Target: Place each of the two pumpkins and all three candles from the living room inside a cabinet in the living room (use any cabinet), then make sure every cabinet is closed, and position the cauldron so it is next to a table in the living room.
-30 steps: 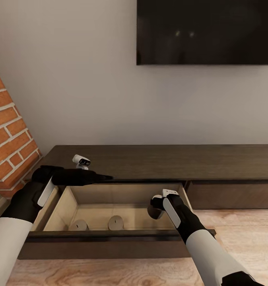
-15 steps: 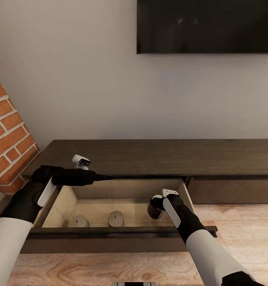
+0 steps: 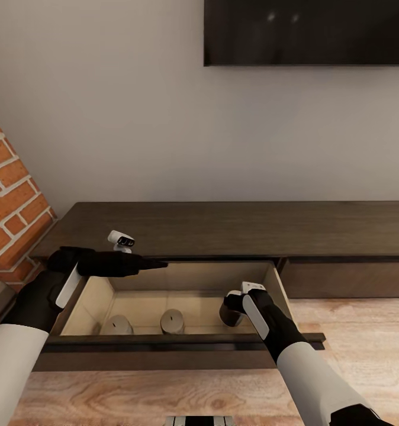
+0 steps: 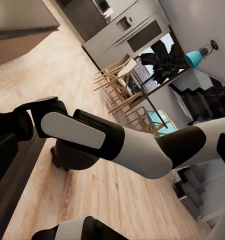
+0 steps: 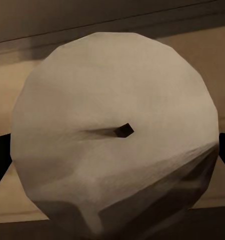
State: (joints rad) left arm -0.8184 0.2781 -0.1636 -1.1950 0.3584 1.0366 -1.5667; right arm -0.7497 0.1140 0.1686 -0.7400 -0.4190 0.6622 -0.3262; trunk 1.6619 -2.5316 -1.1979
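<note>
Pale round candle (image 5: 112, 135), dark stubby wick

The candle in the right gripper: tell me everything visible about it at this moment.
The candle is a pale grey-beige, faceted cylinder with a waxy look and a short dark wick stub at the centre of its round top. In the head view the right gripper holds it over the right part of the open cabinet drawer, above the pale beige interior. It is apart from the two other candles, which stand upright on the drawer floor nearer the left.
</note>
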